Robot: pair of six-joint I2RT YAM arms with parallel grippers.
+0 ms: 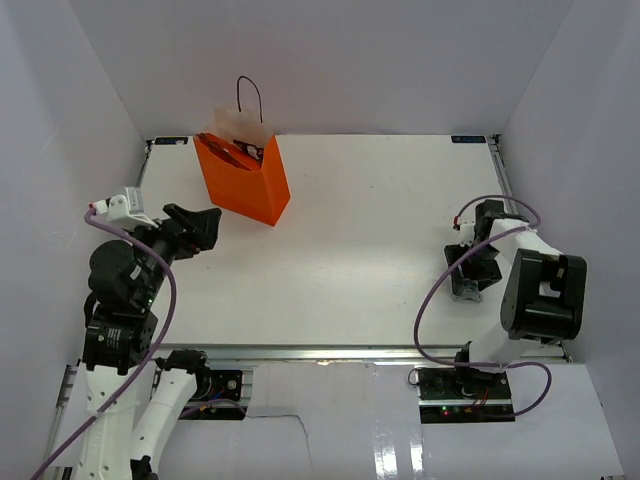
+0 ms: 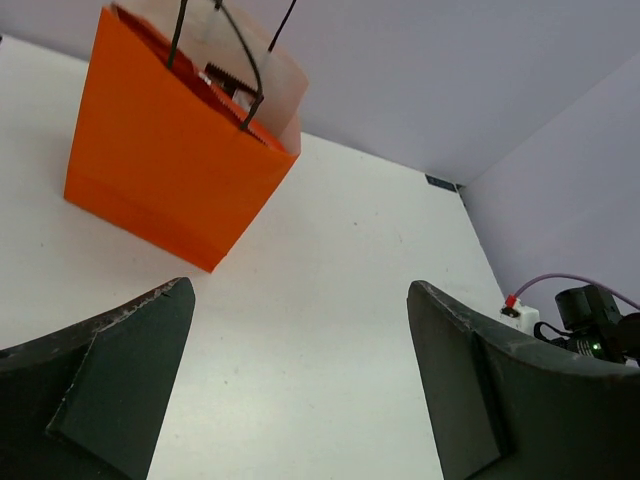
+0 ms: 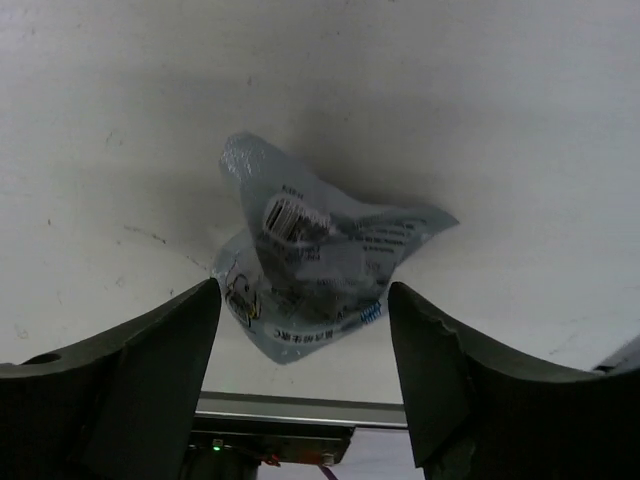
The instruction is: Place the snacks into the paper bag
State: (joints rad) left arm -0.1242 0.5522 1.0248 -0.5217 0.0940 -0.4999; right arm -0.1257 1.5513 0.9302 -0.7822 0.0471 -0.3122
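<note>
**Right side.** The right gripper [image 3: 302,300] is hanging directly over a silver-grey sweet [image 3: 330,250]. The sweet is lying crumpled on the table [image 1: 380,220], near the right arm and well apart from the paper bag [image 1: 243,185]. The jaws are standing apart, one on each side of the wrapper, and are not yet pressing on it, so the tool is released and grasping nothing. This straddling stance is judged to be lining up a pinch across the wrapper's bulk.

**Left side.** The left gripper [image 2: 300,290] is hovering high near the bag, spread wide and empty. It is pointing toward the bag, probably waiting clear of the route to its mouth.

**Bag.** It is standing upright at the far left, with its mouth open and handles raised. A dark serrated edge is showing inside, but what it belongs to cannot be told.

**Progress.** No other snack is showing on the table, so this sweet is judged to be the last.
</note>
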